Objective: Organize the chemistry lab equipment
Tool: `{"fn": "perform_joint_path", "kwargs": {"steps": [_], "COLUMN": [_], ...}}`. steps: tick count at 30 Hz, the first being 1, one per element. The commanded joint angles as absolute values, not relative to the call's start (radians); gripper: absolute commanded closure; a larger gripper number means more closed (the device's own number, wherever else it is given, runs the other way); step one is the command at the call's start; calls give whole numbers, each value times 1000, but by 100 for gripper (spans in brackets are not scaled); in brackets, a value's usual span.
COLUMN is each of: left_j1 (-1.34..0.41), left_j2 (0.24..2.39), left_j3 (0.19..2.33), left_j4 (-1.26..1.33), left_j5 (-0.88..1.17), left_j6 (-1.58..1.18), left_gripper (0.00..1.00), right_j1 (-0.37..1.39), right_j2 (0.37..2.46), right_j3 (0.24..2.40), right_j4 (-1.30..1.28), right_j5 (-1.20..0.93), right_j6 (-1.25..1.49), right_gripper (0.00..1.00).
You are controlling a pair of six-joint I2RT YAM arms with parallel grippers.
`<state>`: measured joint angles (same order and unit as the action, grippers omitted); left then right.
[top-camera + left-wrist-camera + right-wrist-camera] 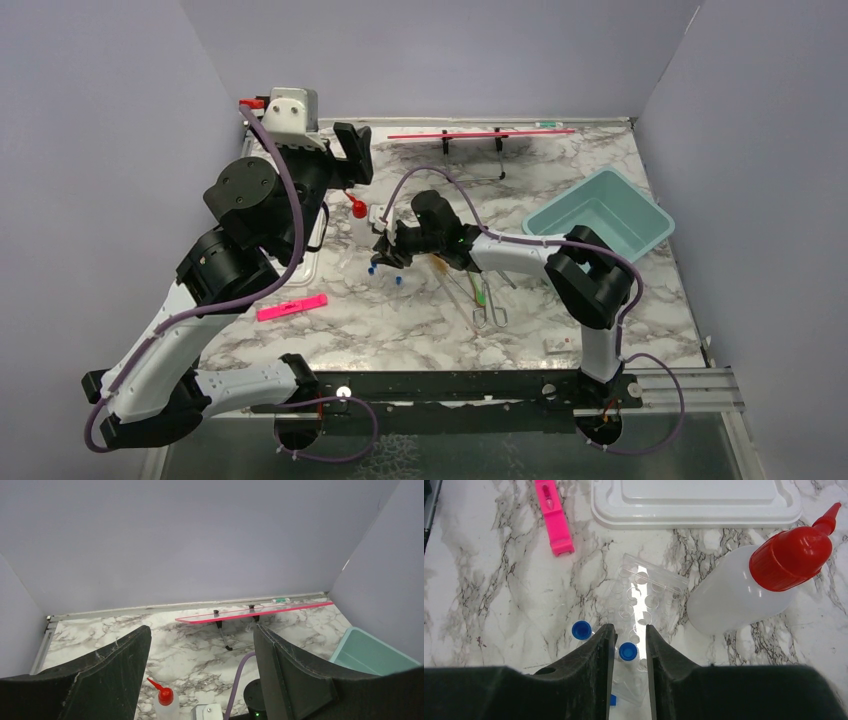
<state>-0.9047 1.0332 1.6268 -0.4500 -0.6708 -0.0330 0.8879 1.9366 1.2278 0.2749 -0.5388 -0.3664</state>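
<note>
**Right gripper astride a tube, bottle close by**

Right gripper (630, 629) fills the bottom of its wrist view. Its jaws are parted narrowly around a blue-capped tube (628, 651), with a sliver of gap on each side of the cap, so the tube looks loose rather than pinched. Left gripper (201, 630) hangs high over the back of the desk (100, 630), jaws wide and holding nothing.

The bottle (734, 595) stands just beside the rack (644, 592), so a sideways swing of the wrist could knock it over. The rack is light clear plastic under the fingertips, and a finger catching it on the way up could drag it. If the tube is not seated in a hole, it could topple and roll toward the second tube (581, 630).

The fingers hide the tube's lower end and the rack's near edge, so I cannot tell whether the tube is seated. A blue scrap low between the jaws may be another cap. From above, the right arm covers only part of this spot. The forceps (490, 312), the brush and thin rod can all be made out.
</note>
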Motion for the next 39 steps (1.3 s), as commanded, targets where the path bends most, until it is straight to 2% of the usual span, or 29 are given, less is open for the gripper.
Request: {"fn": "perform_joint_path", "kwargs": {"steps": [1, 11, 21, 29, 31, 36, 39], "left_j1": [-902, -903, -902, -903, -903, -873, -745], "left_j2": [1018, 978, 890, 840, 852, 912, 944], "left_j3": [1620, 1571, 1418, 1319, 1269, 1134, 1075], "left_j4": [-420, -413, -411, -505, -561, -629, -582], "left_j5": [-678, -702, -753, -805, -810, -738, -568], "left_j6": [-31, -32, -47, -147, -197, -324, -334], "left_gripper": [22, 22, 22, 22, 24, 33, 41], "right_j1": [885, 885, 885, 885, 885, 885, 885], "right_j2": [1931, 1776, 1615, 1647, 1679, 1749, 1768], "right_j3": [1239, 1206, 1182, 1198, 1225, 1246, 1224], "right_j4": [229, 236, 68, -54, -125, -244, -249], "right_j5": [-521, -364, -219, -36, -6, 43, 27], "right_j6": [-350, -211, -50, 310, 413, 649, 727], "right_gripper": [65, 43, 39, 43, 49, 64, 69]}}
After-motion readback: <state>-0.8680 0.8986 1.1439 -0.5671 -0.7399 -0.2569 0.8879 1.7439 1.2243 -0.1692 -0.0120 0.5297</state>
